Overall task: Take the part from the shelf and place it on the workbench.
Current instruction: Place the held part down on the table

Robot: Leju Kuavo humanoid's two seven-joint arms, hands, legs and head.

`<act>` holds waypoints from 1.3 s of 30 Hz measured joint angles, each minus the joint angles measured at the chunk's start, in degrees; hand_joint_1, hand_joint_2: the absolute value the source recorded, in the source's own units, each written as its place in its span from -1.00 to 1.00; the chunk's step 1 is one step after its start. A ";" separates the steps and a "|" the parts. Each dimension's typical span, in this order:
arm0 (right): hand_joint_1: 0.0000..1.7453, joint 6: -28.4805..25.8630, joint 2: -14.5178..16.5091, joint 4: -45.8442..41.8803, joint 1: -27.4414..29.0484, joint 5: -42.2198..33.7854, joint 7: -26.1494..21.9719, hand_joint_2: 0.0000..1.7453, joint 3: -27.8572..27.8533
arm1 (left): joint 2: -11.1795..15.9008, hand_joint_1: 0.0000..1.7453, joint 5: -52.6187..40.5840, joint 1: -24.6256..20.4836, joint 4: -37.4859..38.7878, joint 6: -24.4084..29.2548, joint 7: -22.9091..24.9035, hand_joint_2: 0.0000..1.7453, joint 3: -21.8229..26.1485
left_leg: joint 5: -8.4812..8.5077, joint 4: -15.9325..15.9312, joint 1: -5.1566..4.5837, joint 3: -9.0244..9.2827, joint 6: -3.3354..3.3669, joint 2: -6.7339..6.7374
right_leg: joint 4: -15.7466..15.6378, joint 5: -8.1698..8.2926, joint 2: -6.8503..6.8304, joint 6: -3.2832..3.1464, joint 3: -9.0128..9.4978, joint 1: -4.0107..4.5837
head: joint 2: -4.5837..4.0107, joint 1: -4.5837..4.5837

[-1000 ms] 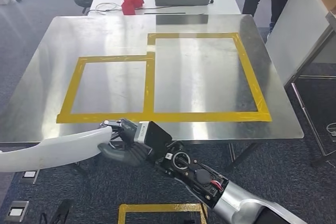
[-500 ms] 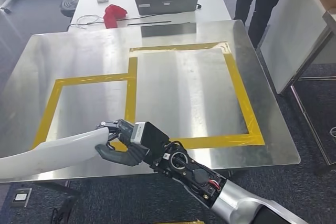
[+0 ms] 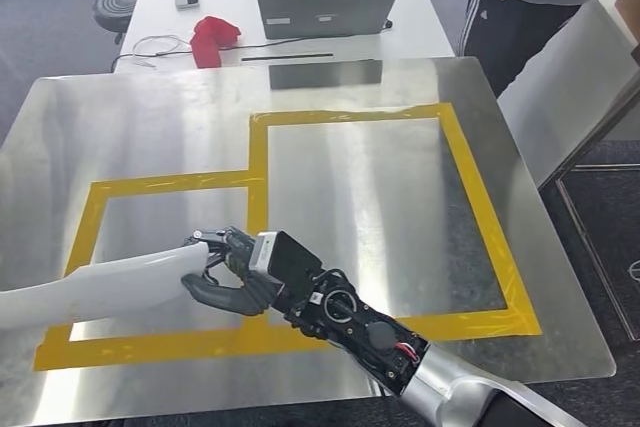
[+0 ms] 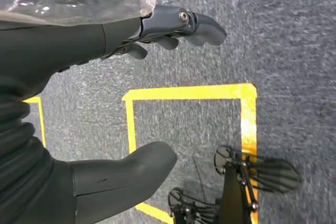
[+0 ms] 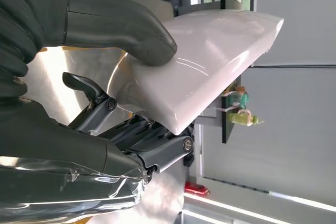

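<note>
- Right hand (image 3: 226, 272) clamped on one end of the long white part (image 3: 90, 292), carried low over the near edge of the steel desk (image 3: 362, 207).
- Left hand (image 4: 118, 93) loose, fingers spread, holding nothing, pointing at the floor.
- Single-end grip: risk of sagging, twisting or slipping out.
- Risk of clipping the desk edge, or overhanging once set down.

Right hand (image 3: 226, 272) gripping; left hand (image 4: 118, 103) spread

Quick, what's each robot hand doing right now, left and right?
Left robot hand: open, holding nothing, above the floor.
Right robot hand: holding the long white part over the workbench.
</note>
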 joint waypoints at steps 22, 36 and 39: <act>1.00 -0.09 0.00 0.44 -0.35 0.08 -0.02 1.00 -0.07 | -0.58 -1.00 -0.97 -0.43 -0.08 -0.79 0.42 1.00 -0.03 | -6.57 0.22 1.33 7.56 -3.69 -0.61 | -15.30 16.78 -0.18 -1.14 -0.65 0.32 | 0.00 0.00; 1.00 -0.91 0.02 0.44 -1.10 0.44 0.47 1.00 -0.07 | -0.81 -1.00 -0.49 -0.21 -0.13 -0.80 0.40 1.00 -0.03 | -6.29 0.11 0.50 7.24 -1.72 -0.71 | -15.95 17.49 -0.06 -2.21 -0.67 0.02 | 0.00 0.15; 1.00 -0.99 0.02 0.44 -1.21 0.50 0.51 1.00 -0.07 | -0.80 -1.00 -0.49 -0.22 -0.13 -0.80 0.40 1.00 -0.03 | -6.30 0.11 0.47 7.24 -1.70 -0.71 | -15.99 17.49 -0.06 -1.92 -0.66 -0.03 | 0.00 0.15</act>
